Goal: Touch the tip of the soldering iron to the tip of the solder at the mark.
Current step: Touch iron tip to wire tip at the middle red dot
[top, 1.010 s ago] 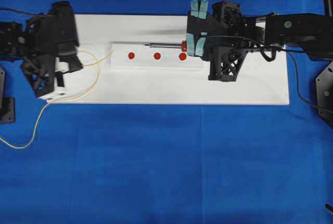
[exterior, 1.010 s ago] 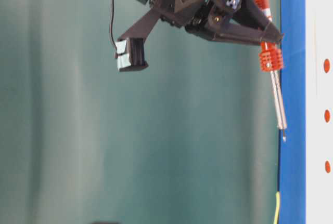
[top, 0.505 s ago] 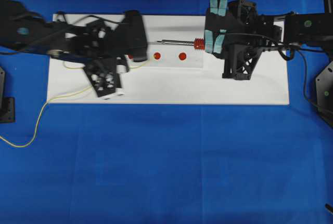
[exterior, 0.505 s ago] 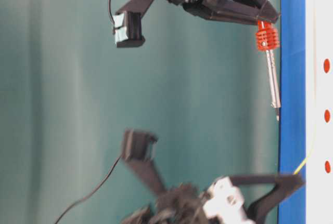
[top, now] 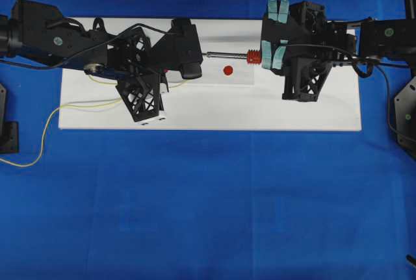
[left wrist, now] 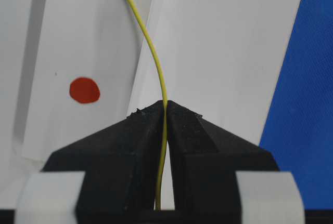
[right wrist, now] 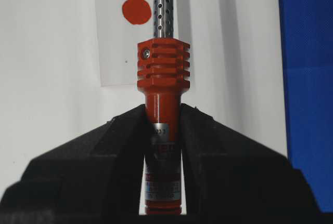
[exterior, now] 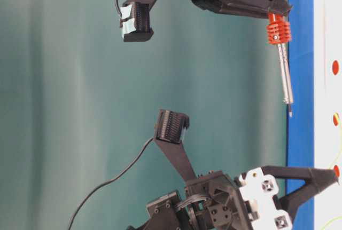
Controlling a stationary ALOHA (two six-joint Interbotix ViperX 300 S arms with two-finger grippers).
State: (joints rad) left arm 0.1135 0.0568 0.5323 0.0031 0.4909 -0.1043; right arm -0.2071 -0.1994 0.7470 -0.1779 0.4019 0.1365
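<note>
Left gripper [left wrist: 165, 110] has swung in from the board's left end to the marker strip [top: 240, 77]. It now covers two of the three red marks; one red mark [top: 227, 70] shows. Its jaws are pinched tight on the solder [left wrist: 156, 68], whose free end runs up to a red dot at the top edge of the left wrist view.

Right gripper [right wrist: 163, 117] has backed toward the board's right end and is clamped on the soldering iron [top: 231, 54]. The shaft points left along the strip's far edge, above the board.

Judgement: solder roughly placed. The iron tip is apart from it and needs to close in and drop.
</note>
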